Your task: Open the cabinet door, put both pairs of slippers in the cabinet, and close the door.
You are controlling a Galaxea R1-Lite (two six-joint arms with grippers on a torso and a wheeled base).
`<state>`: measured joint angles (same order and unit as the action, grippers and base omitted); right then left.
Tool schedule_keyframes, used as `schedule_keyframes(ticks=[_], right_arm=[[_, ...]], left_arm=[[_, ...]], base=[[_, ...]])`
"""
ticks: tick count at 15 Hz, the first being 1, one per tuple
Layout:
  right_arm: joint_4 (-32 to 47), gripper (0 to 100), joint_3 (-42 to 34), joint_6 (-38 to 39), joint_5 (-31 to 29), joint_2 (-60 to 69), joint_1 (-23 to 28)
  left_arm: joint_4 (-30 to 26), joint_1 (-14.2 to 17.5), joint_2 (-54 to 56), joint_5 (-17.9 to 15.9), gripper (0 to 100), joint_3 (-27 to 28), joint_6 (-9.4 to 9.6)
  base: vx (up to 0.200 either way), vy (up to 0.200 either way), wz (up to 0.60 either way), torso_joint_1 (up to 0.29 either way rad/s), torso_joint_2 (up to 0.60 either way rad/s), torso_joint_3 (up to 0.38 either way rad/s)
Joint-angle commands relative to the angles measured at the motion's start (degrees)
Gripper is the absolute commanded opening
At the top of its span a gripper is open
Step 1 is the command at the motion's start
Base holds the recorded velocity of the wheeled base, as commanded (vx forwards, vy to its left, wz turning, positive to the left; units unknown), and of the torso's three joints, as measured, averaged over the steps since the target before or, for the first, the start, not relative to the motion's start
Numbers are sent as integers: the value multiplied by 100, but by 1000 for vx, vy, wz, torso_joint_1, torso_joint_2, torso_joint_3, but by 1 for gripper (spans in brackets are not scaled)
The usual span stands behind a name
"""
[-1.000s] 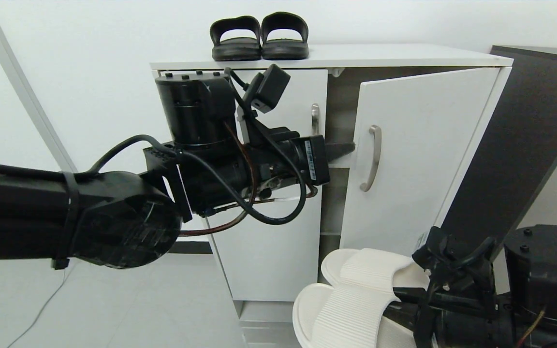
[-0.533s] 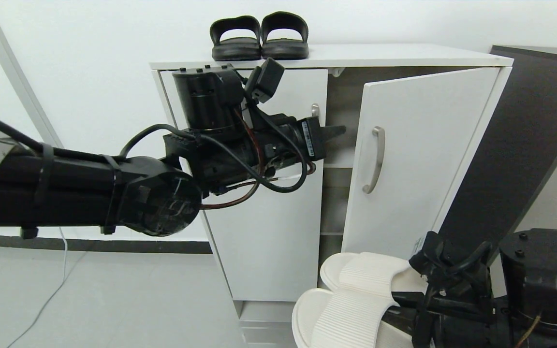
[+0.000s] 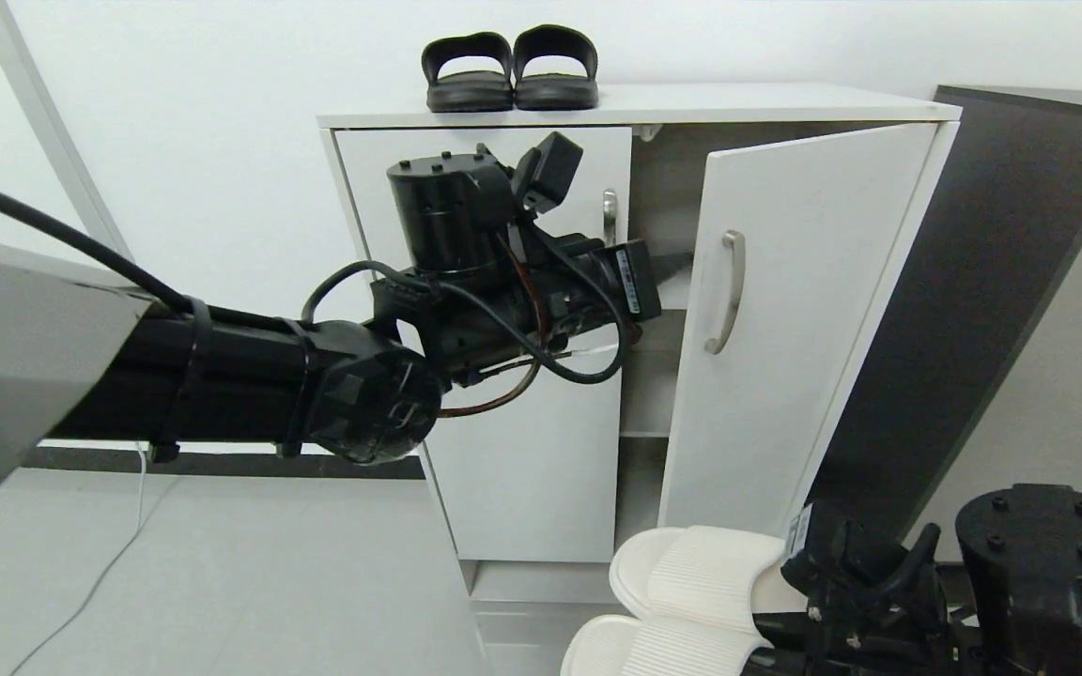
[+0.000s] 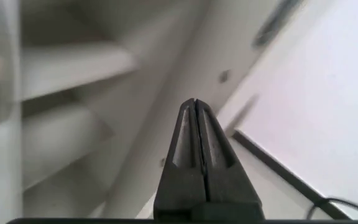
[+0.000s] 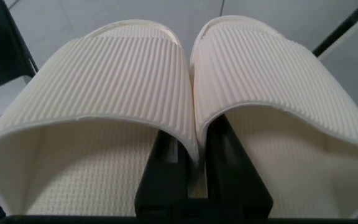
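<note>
The cabinet (image 3: pixel 785 101) stands with its right door (image 3: pixel 804 310) partly swung out and its left door (image 3: pixel 522 451) shut. The left gripper (image 3: pixel 677 266), jaws pressed together into a single point, reaches into the gap at the right door's free edge, level with the upper part of the handle (image 3: pixel 727 291).

The step in hand looks like widening that opening. To do it well, the closed tips should stay against the door's inner face and sweep outward along the hinge's arc, not straight across, so they neither slip off the edge nor jam against the shelves inside. The door needs to swing wide enough for a pair of slippers to pass side by side.

The white slippers (image 5: pixel 191 93) hang low in front of the cabinet's base, just before the open door's lower corner. The swinging door could strike them, so they are best held back. The right gripper (image 5: pixel 194 162) pinches their two touching inner walls. They sit side by side, straps up, long axes in line with the gripper's fingers, toes pointing away from the wrist toward the cabinet's foot.

The black slippers (image 3: pixel 511 70) rest side by side on the cabinet's top, long axes running front to back.
</note>
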<state>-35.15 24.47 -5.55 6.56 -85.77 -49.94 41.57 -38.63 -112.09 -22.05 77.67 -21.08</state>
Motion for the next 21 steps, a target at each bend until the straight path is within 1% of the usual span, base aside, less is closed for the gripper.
schedule_keyframes(ticks=[1,3,4,6,8,9,10,11,13,14,15,16,17,18,19,20,21], right_arm=[[-19,0,-38,1,3,-10,-50],[-19,0,-56,-8,3,-10,-77],[-36,0,-74,-8,3,-1,-103],[-80,0,-74,-8,3,-1,-103],[-159,0,-30,27,-14,-62,-94],[-177,0,111,54,-85,-177,-68],[-177,0,313,247,-357,-335,-33],[-177,0,559,572,-867,-563,-42],[-177,0,1262,1231,-2168,-1223,-33],[-177,0,1535,1390,-2660,-1477,2],[-168,0,1755,1442,-2967,-1662,125],[-177,0,1904,1451,-3134,-1759,222],[-168,0,2009,1451,-3301,-1803,301],[-168,0,2089,1451,-3442,-1838,336],[-168,0,2115,1451,-3547,-1855,345],[-168,0,2124,1442,-3591,-1855,345],[-177,0,2124,1434,-3653,-1847,345]], left_arm=[[194,-197,-50,-10,0,-155,-2],[448,-408,-58,-1,0,-349,-2],[747,-540,-102,-18,0,-445,-2],[791,-505,-137,-27,0,-445,-19],[818,-356,-93,17,0,-489,-19],[818,-206,21,34,0,-604,-10],[809,-39,258,34,0,-814,-2],[782,128,548,34,0,-1043,-2],[615,594,1436,70,0,-1693,42],[405,857,1946,175,0,-2010,60],[27,1139,2605,342,0,-2326,86],[-448,1411,3229,483,0,-2590,218],[-1028,1657,3941,720,0,-2827,508],[-1837,1877,4697,1247,0,-3038,956],[-2610,1991,5435,1959,0,-3196,1255],[-3173,2009,5971,2583,0,-3311,1378],[-4025,2009,6780,3796,0,-3513,1510]], base=[[0,0,0,0,0,0],[0,0,0,0,0,0],[0,0,0,0,0,0],[0,0,0,0,0,0],[0,0,0,0,0,0],[0,0,0,0,0,0],[0,0,0,0,0,0],[0,0,0,0,0,0],[0,0,0,0,0,0],[0,0,0,0,0,0],[0,0,0,0,0,0],[0,0,0,0,0,0],[0,0,0,0,0,0],[0,0,0,0,0,0],[0,0,0,0,0,0],[0,0,0,0,0,0],[0,0,0,0,0,0]])
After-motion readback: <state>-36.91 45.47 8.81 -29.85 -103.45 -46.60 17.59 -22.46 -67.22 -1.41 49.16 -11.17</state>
